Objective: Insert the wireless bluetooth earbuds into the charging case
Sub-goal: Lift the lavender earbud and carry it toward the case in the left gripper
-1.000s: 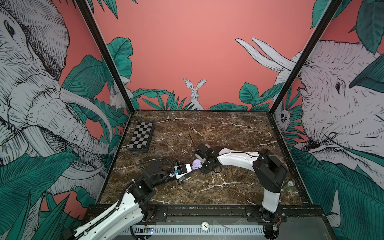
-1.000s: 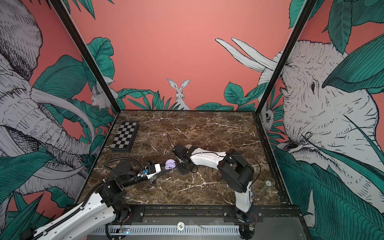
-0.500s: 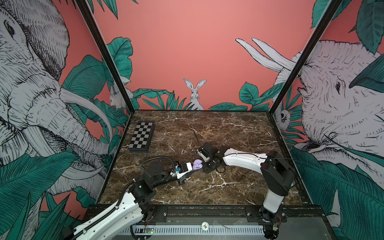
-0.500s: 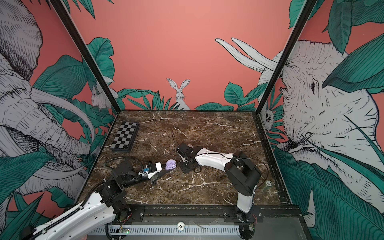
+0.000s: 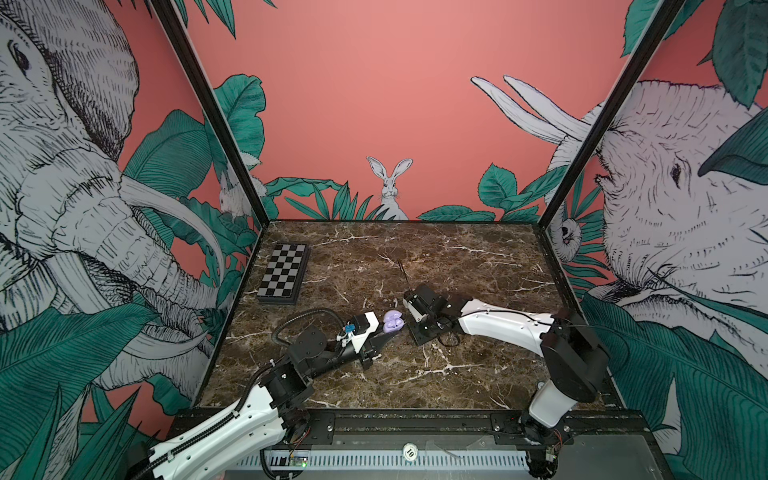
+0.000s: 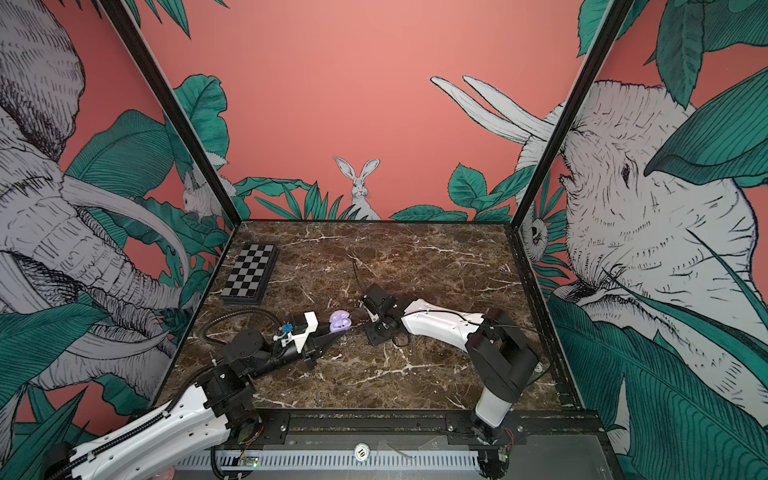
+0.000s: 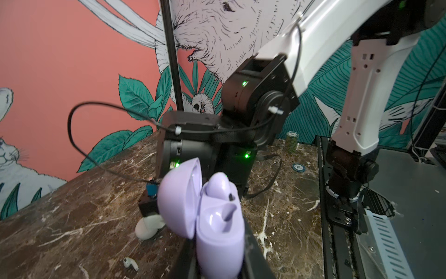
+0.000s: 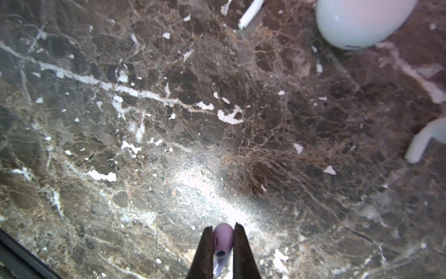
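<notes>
My left gripper (image 7: 220, 253) is shut on the lilac charging case (image 7: 219, 232), which is held well above the table. Its lid (image 7: 179, 200) stands open. One lilac earbud (image 7: 217, 187) appears seated in the case, beside an empty socket. My right gripper (image 8: 223, 228) is shut on a second lilac earbud (image 8: 223, 238), with the stem pointing back between the fingers. It hangs over bare marble just right of the case. Two white earbuds (image 8: 251, 13) (image 8: 424, 140) lie on the table.
A closed white case (image 8: 362, 21) rests on the marble behind the lilac one (image 7: 147, 228), with a white earbud (image 7: 130, 263) near it. A chessboard (image 5: 283, 274) lies at the back left. Poker chips (image 7: 292, 141) sit near the right edge, by the right arm's base.
The right arm's elbow has swung to the right, and its gripper has drawn slightly away from the lilac case. The left gripper has turned, tilting the case with it.
</notes>
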You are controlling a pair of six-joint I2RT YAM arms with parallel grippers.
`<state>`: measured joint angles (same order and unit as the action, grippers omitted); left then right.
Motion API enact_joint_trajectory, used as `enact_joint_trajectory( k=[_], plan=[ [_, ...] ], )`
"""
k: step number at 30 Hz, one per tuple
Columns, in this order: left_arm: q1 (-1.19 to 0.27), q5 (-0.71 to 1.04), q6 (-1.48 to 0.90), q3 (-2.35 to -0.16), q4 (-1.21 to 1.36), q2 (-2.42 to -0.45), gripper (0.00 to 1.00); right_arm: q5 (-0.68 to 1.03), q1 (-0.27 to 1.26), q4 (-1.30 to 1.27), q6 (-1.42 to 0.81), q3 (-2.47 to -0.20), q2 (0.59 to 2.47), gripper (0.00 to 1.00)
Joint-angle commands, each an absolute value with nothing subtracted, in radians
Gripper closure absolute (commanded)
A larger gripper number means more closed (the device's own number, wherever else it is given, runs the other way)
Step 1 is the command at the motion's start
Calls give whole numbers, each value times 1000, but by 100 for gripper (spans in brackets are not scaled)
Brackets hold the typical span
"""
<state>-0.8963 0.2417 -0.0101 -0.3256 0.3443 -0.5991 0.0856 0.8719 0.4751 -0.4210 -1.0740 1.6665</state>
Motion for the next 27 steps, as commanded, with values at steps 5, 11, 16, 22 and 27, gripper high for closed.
enact_joint_trajectory(
  k=[5, 11, 16, 22, 27],
  plan=[
    [-910, 115, -98, -253, 535, -670, 100, 29, 864, 475, -448, -1053, 1575, 91],
    [-914, 68, -114, -225, 610, -746, 100, 7, 864, 484, -455, -1058, 1533, 91],
    [-915, 42, -115, -215, 645, -791, 100, -9, 864, 490, -460, -1070, 1511, 92],
    [-916, 20, -127, -202, 674, -829, 100, -24, 864, 488, -466, -1072, 1472, 92],
    [-918, 16, -139, -198, 701, -867, 100, -36, 865, 497, -477, -1084, 1429, 92]
  ],
)
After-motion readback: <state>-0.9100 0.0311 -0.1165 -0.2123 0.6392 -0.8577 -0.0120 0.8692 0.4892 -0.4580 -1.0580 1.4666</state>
